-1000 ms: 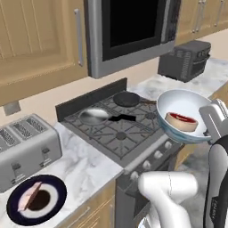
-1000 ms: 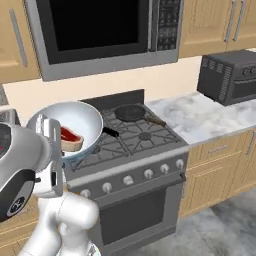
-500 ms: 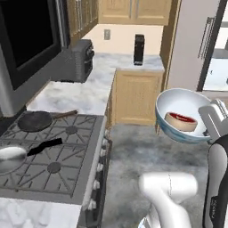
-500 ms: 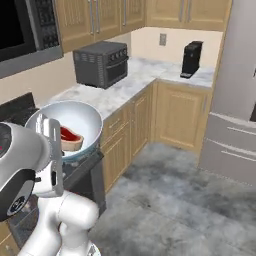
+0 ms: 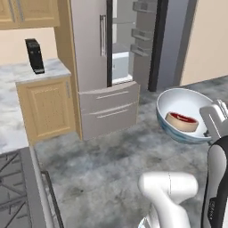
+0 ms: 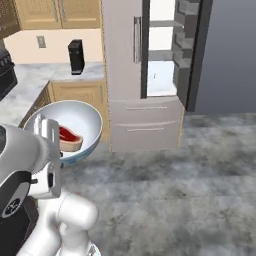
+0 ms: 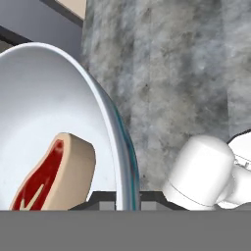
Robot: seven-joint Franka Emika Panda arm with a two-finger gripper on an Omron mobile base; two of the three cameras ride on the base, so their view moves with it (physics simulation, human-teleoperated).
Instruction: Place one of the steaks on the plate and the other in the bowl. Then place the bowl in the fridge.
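Grey mottled kitchen floor (image 5: 102, 169), with the fridge (image 5: 95, 67) at the far side, one door standing open on a pale interior, two drawers below. Wooden cabinet (image 5: 46, 107) to its left under a marble counter (image 5: 26, 71), carrying a small black appliance (image 5: 34, 55). Nearer, held up over the floor: the bowl (image 5: 189, 113), well apart from the fridge. Inside the bowl, one steak (image 5: 181, 121), dark red with a whitish rim. Gripper (image 7: 128, 196) at the bowl's rim, jaws clamped on its wall, seen in the hand view.
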